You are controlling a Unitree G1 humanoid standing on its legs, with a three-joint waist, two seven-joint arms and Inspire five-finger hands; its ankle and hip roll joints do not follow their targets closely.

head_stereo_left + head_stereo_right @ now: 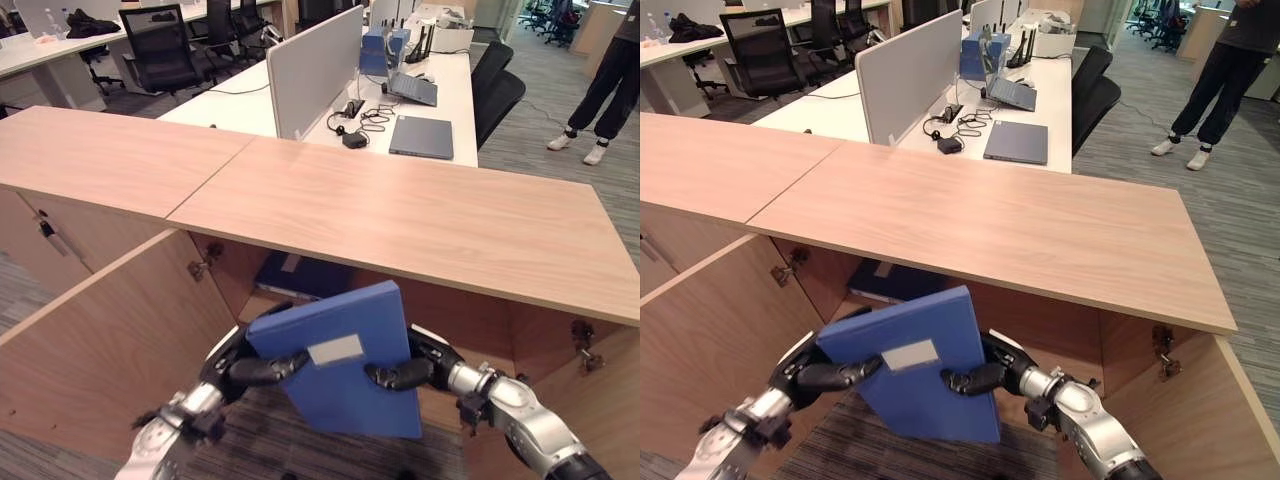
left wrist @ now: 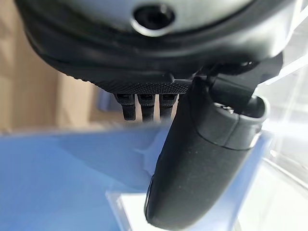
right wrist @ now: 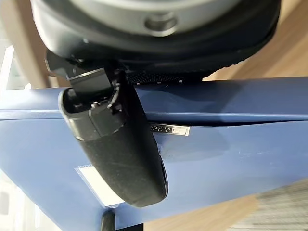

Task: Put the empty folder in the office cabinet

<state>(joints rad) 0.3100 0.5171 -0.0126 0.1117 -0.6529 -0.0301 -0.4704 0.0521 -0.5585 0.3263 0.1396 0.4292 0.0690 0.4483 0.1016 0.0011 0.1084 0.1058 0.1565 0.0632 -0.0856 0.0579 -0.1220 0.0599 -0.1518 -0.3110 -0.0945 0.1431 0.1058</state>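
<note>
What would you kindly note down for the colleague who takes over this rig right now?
Left hand: spread open around the blue folder's edge, thumb across its front.
Right hand: shut on the folder's other edge.
Folder: held tilted between both hands, in front of the open office cabinet, below its wooden top. Another blue item already lies inside.
Done: folder picked up, cabinet doors open.
Left: move the folder inside, set it down, release.

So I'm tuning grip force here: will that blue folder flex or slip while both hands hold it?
The blue folder probably stays stiff: its faces look flat, unbent between the left hand and right hand. Its smooth cover might slide under the thumbs. Being tilted, it could pivot if either hand loosens.
</note>
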